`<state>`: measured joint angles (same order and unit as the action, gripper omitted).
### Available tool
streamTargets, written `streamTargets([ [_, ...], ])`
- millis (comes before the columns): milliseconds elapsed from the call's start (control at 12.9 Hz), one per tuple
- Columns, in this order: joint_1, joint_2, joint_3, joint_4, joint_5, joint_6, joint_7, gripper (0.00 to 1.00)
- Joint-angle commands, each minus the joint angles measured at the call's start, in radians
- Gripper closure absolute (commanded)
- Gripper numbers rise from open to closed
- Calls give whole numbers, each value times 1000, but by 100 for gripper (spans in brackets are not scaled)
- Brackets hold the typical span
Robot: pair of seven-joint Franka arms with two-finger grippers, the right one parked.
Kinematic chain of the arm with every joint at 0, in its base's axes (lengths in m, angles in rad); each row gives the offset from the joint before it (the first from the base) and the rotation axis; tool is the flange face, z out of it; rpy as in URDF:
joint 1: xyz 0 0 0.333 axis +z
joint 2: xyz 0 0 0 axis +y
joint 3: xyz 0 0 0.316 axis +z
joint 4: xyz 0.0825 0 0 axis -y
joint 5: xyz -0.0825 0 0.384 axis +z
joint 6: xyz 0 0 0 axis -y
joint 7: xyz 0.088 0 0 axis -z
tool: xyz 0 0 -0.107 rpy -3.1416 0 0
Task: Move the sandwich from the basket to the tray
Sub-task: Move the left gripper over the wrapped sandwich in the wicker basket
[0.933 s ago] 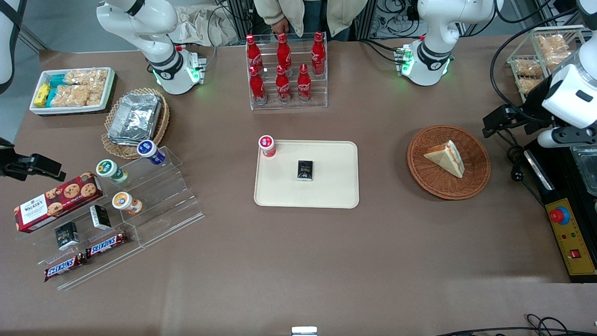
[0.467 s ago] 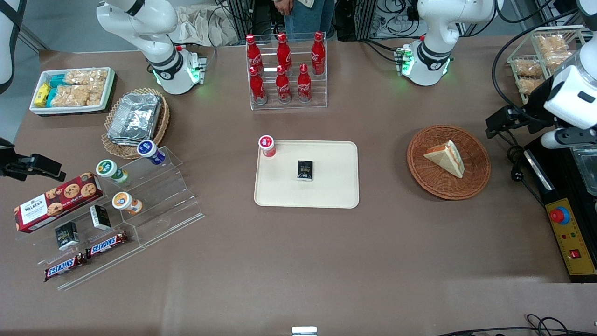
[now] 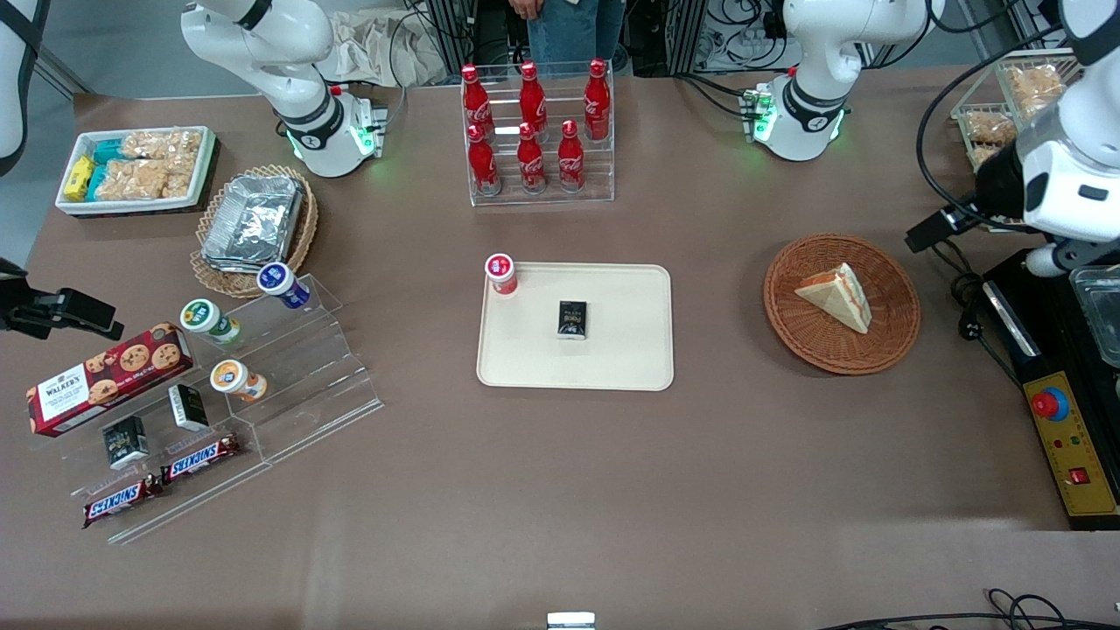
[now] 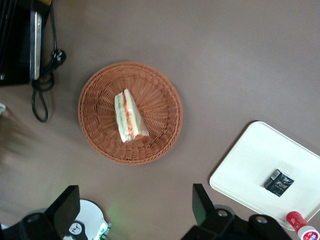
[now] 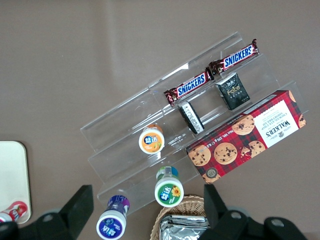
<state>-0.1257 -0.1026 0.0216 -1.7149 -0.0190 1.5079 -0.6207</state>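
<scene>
Brown table, basket (image 3: 842,303): wedge sandwich (image 3: 838,296); hand (image 4: 132,210) above.

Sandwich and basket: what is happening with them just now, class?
The sandwich lies in the basket, untouched. The left arm's gripper hangs above the table near the basket, its fingers open and empty. The tray already holds a small black box and a red-capped bottle at one corner. Nothing has been picked up yet.
</scene>
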Motion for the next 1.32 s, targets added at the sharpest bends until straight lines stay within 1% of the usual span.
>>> streamTargets([
  [0, 3, -231, -11, -323, 17, 139, -152, 0],
  [78, 3, -293, -20, -406, 36, 188, -207, 0],
  [156, 3, -324, -28, -461, 37, 210, -274, 0],
  [311, 3, -321, -29, -479, 39, 212, -339, 0],
  [622, 5, -304, -28, -488, 48, 218, -343, 0],
  [856, 6, -238, -23, -531, 70, 288, -370, 0],
  [1089, 6, -114, -20, -587, 88, 415, -430, 0],
  [1244, 6, -45, -20, -626, 97, 498, -439, 0],
])
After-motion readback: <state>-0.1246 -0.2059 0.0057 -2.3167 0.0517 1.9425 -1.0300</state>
